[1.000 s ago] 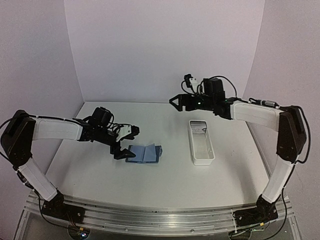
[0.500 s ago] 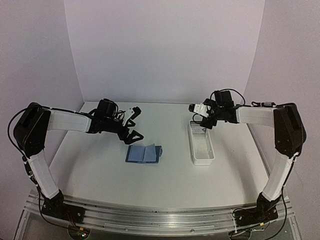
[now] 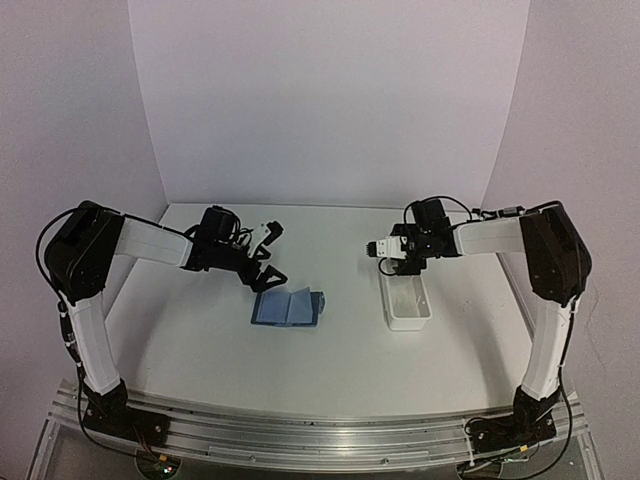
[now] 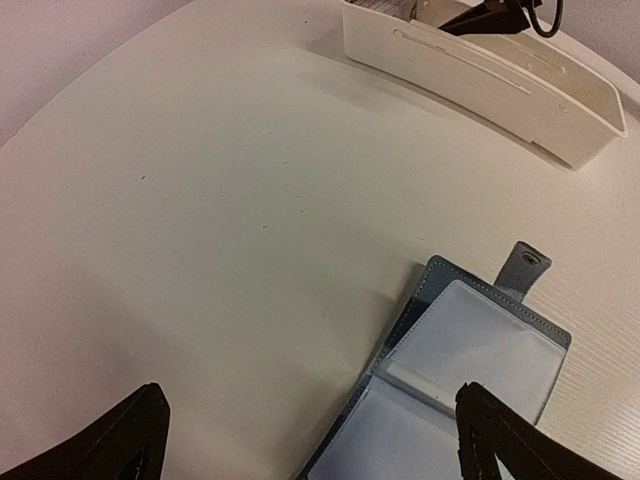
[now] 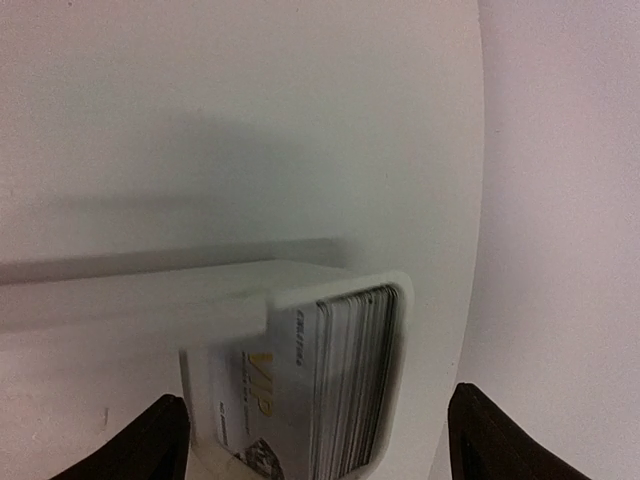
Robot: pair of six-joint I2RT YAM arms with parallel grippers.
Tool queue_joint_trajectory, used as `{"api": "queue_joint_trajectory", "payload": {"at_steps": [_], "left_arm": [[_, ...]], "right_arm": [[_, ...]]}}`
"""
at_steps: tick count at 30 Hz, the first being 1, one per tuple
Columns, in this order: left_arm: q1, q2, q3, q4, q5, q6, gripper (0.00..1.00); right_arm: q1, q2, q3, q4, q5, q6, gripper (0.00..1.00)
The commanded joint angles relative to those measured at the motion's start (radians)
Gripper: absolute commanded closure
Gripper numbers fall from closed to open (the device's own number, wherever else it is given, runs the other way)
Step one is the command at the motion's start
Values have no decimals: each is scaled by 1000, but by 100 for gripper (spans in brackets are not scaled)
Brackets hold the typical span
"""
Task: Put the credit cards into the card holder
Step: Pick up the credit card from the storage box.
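The blue card holder (image 3: 290,307) lies open and flat on the table, its clear sleeves (image 4: 470,375) facing up and its clasp tab (image 4: 527,268) pointing toward the tray. My left gripper (image 3: 270,253) hovers open just behind and left of it, empty; in the wrist view the left gripper (image 4: 315,440) straddles the holder's near corner. A stack of credit cards (image 5: 320,380) stands on edge in the far end of the white tray (image 5: 340,285). My right gripper (image 5: 320,435) is open above that end, its fingers spread lengthwise around the stack. From above, the right gripper (image 3: 392,262) hides the cards.
The long white tray (image 3: 408,305) stands right of the holder, lengthwise front to back. The table's back edge and the back wall are close beyond the tray's card end. The tray (image 4: 480,70) also shows at the top of the left wrist view.
My right arm has swung in from high at the back and come down over the tray's far end. My left gripper has moved toward the back of the table, opening wider.
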Motion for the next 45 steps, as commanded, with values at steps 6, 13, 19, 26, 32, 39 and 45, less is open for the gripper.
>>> {"api": "queue_joint_trajectory", "payload": {"at_steps": [6,13,19,26,32,39,45], "left_arm": [[23,26,49,53,28,-39,0],[36,30,46,55,34,-25,0],[35,25,50,48,91,16,0],[34,23,49,28,159,49,1],[34,23,53,19,169,51,1],[34,15,45,13,187,47,1],[34,9,40,10,194,49,1]], "right_arm": [[27,91,58,161,184,-9,17],[47,113,60,171,249,-38,19],[47,161,130,174,281,53,26],[51,135,114,160,269,92,46],[51,126,140,122,256,123,64],[50,114,175,51,227,151,74],[47,106,212,1,207,168,92]]}}
